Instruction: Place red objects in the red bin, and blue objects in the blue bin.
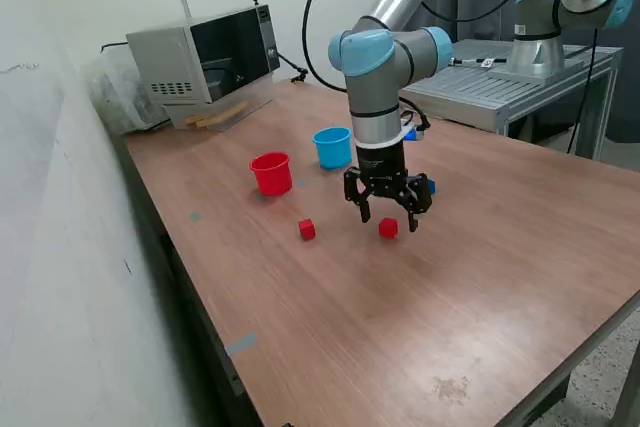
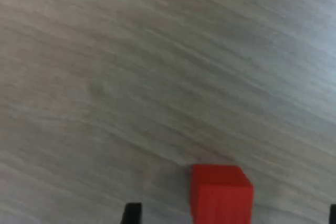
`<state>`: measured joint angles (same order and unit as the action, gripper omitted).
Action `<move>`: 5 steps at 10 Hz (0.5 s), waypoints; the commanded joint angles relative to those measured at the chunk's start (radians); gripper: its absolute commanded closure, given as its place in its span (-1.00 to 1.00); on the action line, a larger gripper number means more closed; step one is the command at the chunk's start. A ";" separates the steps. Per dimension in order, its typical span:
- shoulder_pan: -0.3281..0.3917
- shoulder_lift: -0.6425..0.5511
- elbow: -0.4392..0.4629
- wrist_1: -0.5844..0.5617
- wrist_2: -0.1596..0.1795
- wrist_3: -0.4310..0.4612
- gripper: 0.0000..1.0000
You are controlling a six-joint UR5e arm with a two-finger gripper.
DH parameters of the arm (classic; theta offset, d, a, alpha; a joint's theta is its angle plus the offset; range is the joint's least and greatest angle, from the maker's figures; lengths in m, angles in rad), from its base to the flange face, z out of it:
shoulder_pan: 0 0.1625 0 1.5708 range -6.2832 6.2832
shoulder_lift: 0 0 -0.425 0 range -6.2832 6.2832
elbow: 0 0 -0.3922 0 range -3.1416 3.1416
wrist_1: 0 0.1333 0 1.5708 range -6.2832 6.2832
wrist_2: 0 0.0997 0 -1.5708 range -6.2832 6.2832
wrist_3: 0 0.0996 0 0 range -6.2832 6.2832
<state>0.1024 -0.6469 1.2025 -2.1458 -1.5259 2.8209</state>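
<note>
The arm reaches straight down, its tool (image 1: 388,217) spread wide just above a red cube (image 1: 388,228) on the bench (image 1: 480,287). Beyond stand the red cup (image 1: 271,173) and light-blue cup (image 1: 332,147), contents unseen.

A wooden table (image 1: 520,237) (microwave (image 1: 205,55) at the back) stands against a white wall (image 1: 60,247), perhaps plaster.

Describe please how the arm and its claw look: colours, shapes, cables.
The arm has silver metal tubes and round light-blue joint caps. A black cable loops from behind it. The claw is black, with two dark fingers under a silver wrist.
</note>
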 commanded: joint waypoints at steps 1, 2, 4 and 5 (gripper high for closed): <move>-0.010 0.006 0.003 0.000 -0.007 -0.014 1.00; -0.010 0.006 0.008 0.000 -0.007 -0.014 1.00; -0.010 0.004 0.008 0.000 -0.008 -0.015 1.00; -0.009 0.004 0.008 0.000 -0.008 -0.015 1.00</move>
<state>0.0936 -0.6426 1.2081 -2.1460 -1.5322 2.8074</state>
